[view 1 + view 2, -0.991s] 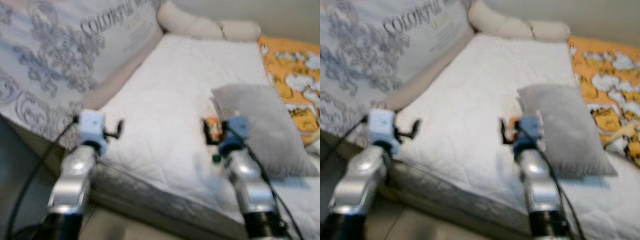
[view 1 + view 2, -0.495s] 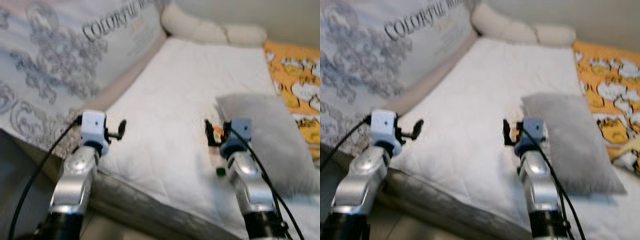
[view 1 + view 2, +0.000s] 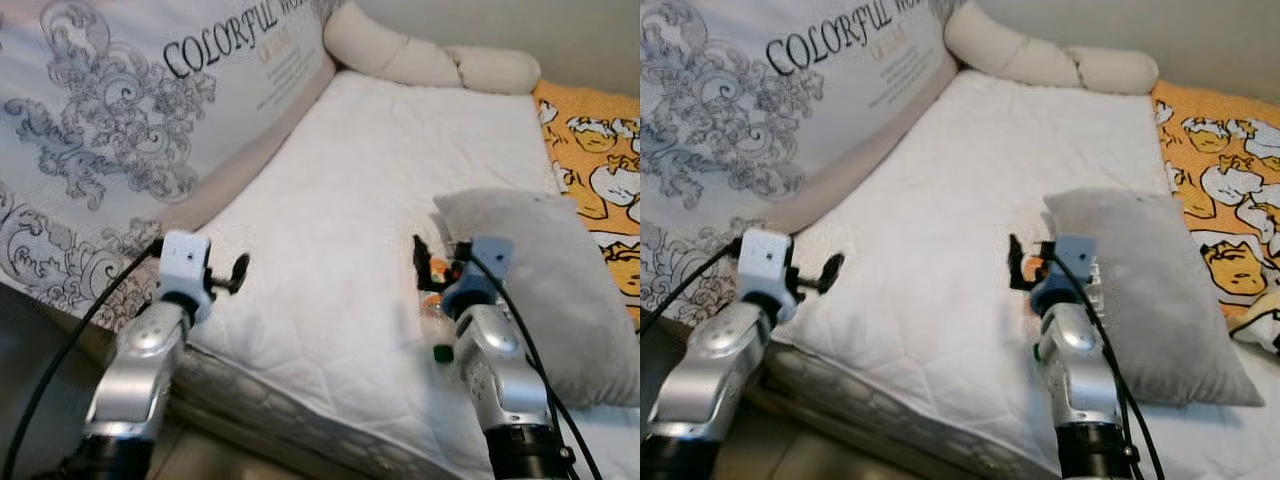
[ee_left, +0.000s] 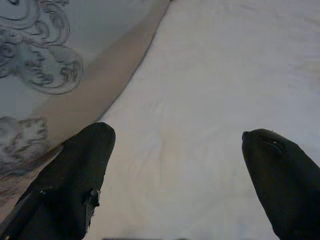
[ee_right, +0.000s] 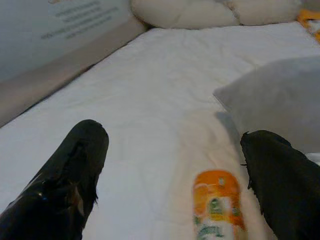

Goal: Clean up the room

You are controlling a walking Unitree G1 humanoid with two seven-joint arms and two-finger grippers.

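- Bedding is lying before the robot: a white quilted mattress [image 3: 340, 220] is stretching away from the camera, with a cream bolster [image 3: 400, 55] lying across its far end.
- Along the robot's left, a pale panel [image 3: 120, 130] printed with grey scrollwork and the word "COLORFUL" is leaning against the mattress edge.
- On the robot's right, a grey pillow [image 3: 545, 275] is resting on the mattress, and an orange patterned blanket [image 3: 600, 170] is lying just beyond it.
- The right gripper [image 5: 172, 175] is hovering low over the mattress, its two black fingers spread wide and gripping nothing.
- The right wrist view is showing an orange-and-white bottle [image 5: 218, 205] lying on its side on the mattress, just beside the pillow's near corner and between the fingertips; in the head views this bottle is mostly hiding behind the right wrist.
- The left gripper [image 4: 177, 165] is hanging over the near left part of the mattress, close to the panel, fingers also wide apart and empty.
- The head views are showing black cables trailing from both silver arms.
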